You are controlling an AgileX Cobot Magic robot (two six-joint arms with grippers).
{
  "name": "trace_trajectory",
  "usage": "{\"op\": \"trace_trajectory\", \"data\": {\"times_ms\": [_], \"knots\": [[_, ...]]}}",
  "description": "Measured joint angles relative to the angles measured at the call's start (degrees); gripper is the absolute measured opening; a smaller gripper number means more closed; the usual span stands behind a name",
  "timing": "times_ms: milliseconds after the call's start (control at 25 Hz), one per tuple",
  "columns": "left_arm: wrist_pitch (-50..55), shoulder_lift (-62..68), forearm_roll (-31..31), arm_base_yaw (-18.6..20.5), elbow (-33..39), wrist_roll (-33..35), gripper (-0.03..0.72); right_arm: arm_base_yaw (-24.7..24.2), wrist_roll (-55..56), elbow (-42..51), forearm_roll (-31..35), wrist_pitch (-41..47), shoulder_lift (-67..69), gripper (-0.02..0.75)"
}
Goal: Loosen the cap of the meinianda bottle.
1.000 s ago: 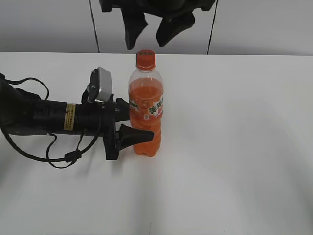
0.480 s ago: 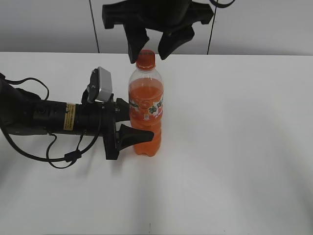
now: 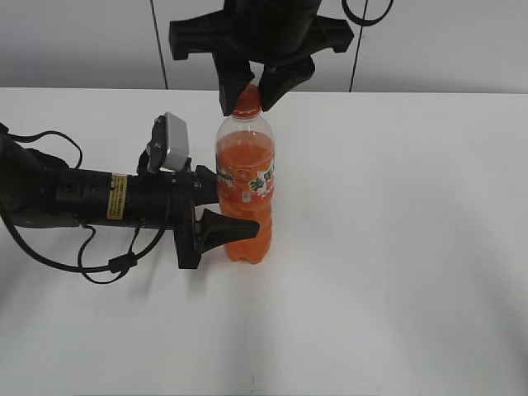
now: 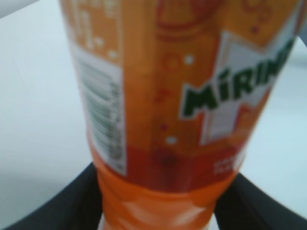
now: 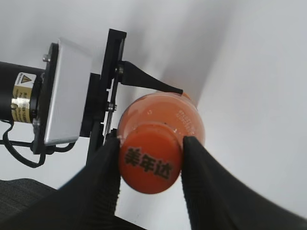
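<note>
While the white table point(image 3: 396, 247) lies bare around it, the bottle point(image 3: 245, 194) stands upright a little left of the middle, with grey wall panels point(image 3: 82, 41) behind the far edge. Lying along the table from the left, the left arm point(image 3: 74, 198) reaches the bottle's lower body; a loose black cable point(image 3: 99, 268) loops under it, a yellow sticker point(image 3: 120, 196) with print too small to read wraps its barrel, and a small grey camera box point(image 3: 172, 142) sits on top near the wrist. The left gripper point(image 3: 235, 202) has its black fingers on either side of the bottle, one in front and one behind, closed against the orange body just below the label. From the left wrist view the label point(image 4: 192, 86) fills the frame: green letters "MIRIN" run off the right edge, a barcode point(image 4: 103, 115) runs down the left side, and small white text lower right is too blurred to read.

Above, the right gripper point(image 3: 246, 97) comes down from the top, and its dark body hides part of the wall. Its two fingers point(image 5: 103, 177) press on opposite sides of the cap point(image 5: 150, 163), gripping it. Three black Chinese characters, 美年达, are printed across the cap's top. From that view the left arm's camera box and bracket crowd close beside the bottle's shoulder.
</note>
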Motion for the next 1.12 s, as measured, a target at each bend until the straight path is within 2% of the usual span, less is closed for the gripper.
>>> {"op": "trace_trajectory", "data": {"times_ms": [160, 280, 440, 800, 920, 1120], "knots": [[0.0, 0.0, 0.0, 0.0, 0.0, 0.0, 0.410, 0.0, -1.2, 0.0, -0.2, 0.1, 0.0, 0.290], [0.0, 0.0, 0.0, 0.0, 0.0, 0.0, 0.410, 0.0, -6.8, 0.0, -0.2, 0.1, 0.0, 0.283], [-0.1, 0.0, 0.1, 0.0, 0.0, 0.0, 0.410, 0.0, -23.4, 0.0, 0.2, 0.1, 0.0, 0.281], [-0.4, 0.0, 0.4, 0.0, 0.0, 0.6, 0.410, 0.0, -68.2, 0.0, 1.5, 0.2, 0.0, 0.279], [-0.3, 0.0, 0.4, 0.0, -0.1, 0.8, 0.410, 0.1, -74.2, 0.0, 1.2, 0.5, 0.0, 0.281], [0.0, 0.0, 0.1, 0.0, -0.2, 0.9, 0.410, 0.1, -76.1, 0.0, -0.6, 0.9, 0.0, 0.283]]}}
